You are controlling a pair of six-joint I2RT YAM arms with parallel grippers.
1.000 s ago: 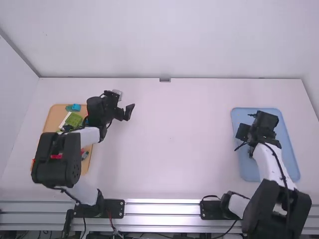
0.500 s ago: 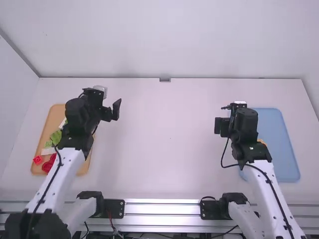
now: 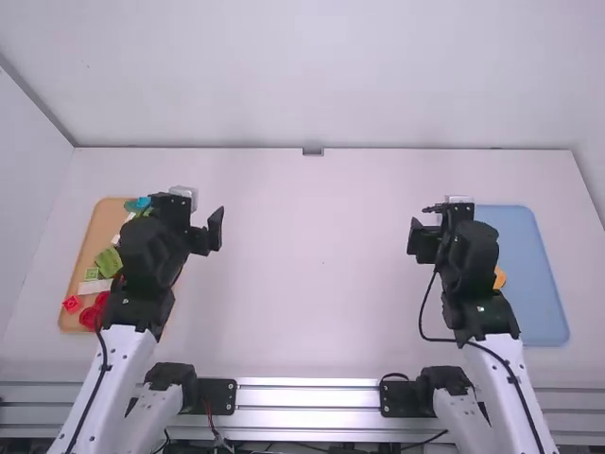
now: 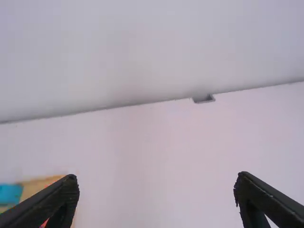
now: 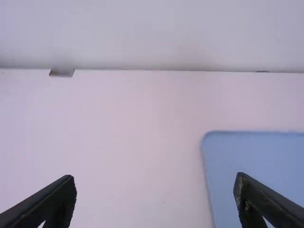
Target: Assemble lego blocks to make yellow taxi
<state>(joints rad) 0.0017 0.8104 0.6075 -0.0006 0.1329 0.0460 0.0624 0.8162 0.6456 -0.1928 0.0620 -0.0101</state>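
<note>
looking red, green and blue, blocks (image 3: 109, 262) lie scattered.

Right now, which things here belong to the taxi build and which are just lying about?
Likely for the job:
red block, green block, tan tray
orange piece, blue tray
left gripper, right gripper

Probably just there:
grey fitting, far table edge
metal rail, near edge

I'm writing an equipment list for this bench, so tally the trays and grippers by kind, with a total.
Trays, counting the tan-orange rectangular tray and the blue rectangular tray: 2
Grippers, counting the left black two-finger gripper and the right black two-finger gripper: 2
Total: 4
</note>
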